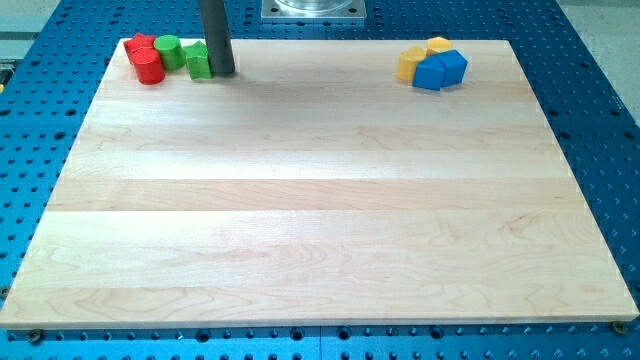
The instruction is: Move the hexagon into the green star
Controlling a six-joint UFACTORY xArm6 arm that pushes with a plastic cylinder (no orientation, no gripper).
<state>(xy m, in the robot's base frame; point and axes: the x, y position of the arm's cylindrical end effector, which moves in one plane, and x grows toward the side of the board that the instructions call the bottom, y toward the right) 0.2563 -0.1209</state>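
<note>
My tip [222,72] rests on the board near the view's top left, touching the right side of a green block [197,61] whose shape I cannot make out. To its left stands a green round block [167,50]. Further left are a red star [139,45] and a red stubby block, round or hexagonal [150,68], touching each other. The four blocks form a tight cluster at the board's top left corner.
At the view's top right sits another cluster: two yellow blocks [409,62] [438,45] and two blue blocks [430,73] [453,65]. The wooden board [320,200] lies on a blue perforated table [600,100]. The arm's base [313,8] is at top centre.
</note>
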